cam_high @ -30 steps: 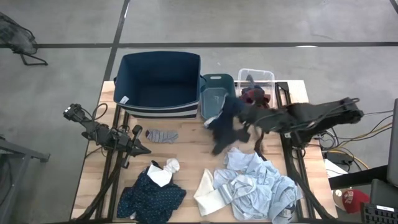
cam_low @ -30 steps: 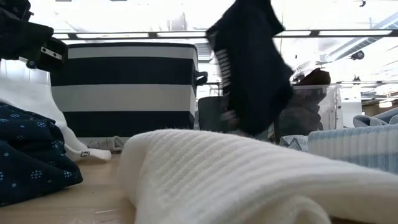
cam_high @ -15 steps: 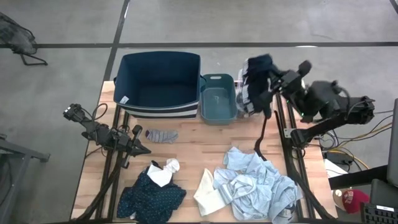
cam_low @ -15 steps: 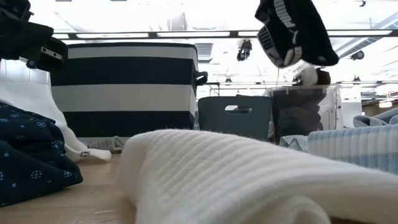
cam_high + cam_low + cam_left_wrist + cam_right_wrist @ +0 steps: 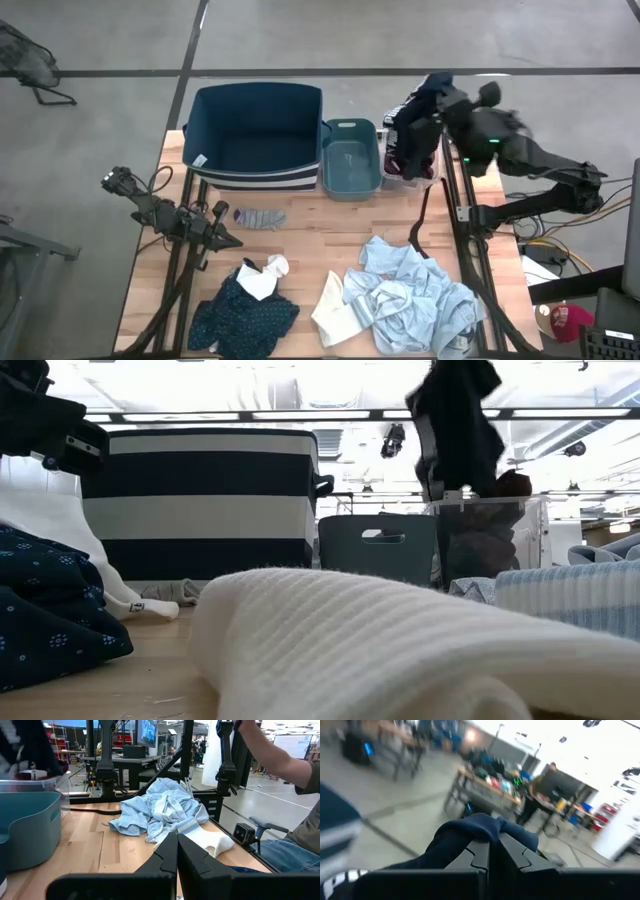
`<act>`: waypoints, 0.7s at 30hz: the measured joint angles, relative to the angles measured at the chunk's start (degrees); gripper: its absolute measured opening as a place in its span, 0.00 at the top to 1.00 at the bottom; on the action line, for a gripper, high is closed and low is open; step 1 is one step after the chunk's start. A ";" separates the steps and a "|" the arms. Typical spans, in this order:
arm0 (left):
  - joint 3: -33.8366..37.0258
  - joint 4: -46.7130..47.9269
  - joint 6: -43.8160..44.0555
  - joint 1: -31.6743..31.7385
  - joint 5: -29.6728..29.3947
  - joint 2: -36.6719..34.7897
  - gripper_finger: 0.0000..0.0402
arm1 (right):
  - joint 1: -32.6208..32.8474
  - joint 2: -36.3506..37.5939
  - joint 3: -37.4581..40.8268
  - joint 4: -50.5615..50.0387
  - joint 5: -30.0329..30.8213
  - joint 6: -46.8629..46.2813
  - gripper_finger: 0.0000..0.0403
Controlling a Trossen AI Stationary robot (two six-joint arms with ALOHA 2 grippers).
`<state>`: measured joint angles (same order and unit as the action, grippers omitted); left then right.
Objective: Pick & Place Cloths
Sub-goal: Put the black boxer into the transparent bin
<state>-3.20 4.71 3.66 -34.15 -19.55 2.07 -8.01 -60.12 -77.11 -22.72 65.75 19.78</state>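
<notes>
My right gripper [image 5: 434, 93] is above the clear bin [image 5: 432, 178] at the table's far right and is shut on a dark navy cloth [image 5: 414, 132]. The cloth shows in the low view [image 5: 455, 425] hanging over that bin, where maroon cloth [image 5: 398, 160] lies. My left gripper [image 5: 228, 240] is shut and waits at the table's left, near a grey sock [image 5: 260, 217]. Light blue shirts [image 5: 415, 305] and a white knit piece [image 5: 333, 310] lie at the near edge. A dark navy dotted piece [image 5: 243, 315] lies at near left under a white piece [image 5: 262, 278]. My right gripper pinches a bunched fold at the top of the dark navy cloth [image 5: 482, 831] between its two fingers. The cloth is lifted clear of the table and hangs slack below the fingers. Its lower end [image 5: 440, 488] reaches about the clear bin's rim.
A large navy bin [image 5: 255, 130] with striped sides stands at the far edge, with a small teal bin [image 5: 350, 158] between it and the clear bin. The bare wood mid-table [image 5: 330, 225] is free. A person sits beyond the table's near edge.
My right gripper has carried the dark navy cloth from mid-table up and toward the far right, swinging it high. The cloth now hangs over the clear bin. My left arm has kept still.
</notes>
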 joint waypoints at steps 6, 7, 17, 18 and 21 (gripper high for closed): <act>0.00 0.00 0.00 -0.02 0.00 0.00 0.99 | -7.81 -3.97 2.02 -14.35 -3.57 -12.48 0.97; 0.01 0.00 0.00 0.00 0.00 0.00 0.99 | -8.91 -4.76 2.38 -16.41 -7.17 -14.70 0.97; 0.00 0.00 -0.02 0.00 0.00 0.00 0.99 | -16.52 -14.79 7.16 -22.29 -25.16 -21.98 0.97; 0.00 0.00 -0.02 0.00 0.00 0.01 0.99 | -17.27 -15.95 7.31 -23.53 -25.20 -22.75 0.97; 0.00 0.00 -0.01 -0.01 0.00 0.01 0.99 | -19.89 -19.14 7.60 -27.96 -25.28 -26.04 0.97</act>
<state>-3.20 4.71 3.65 -34.16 -19.55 2.08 -27.90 -79.26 -69.51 -50.68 40.47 -6.25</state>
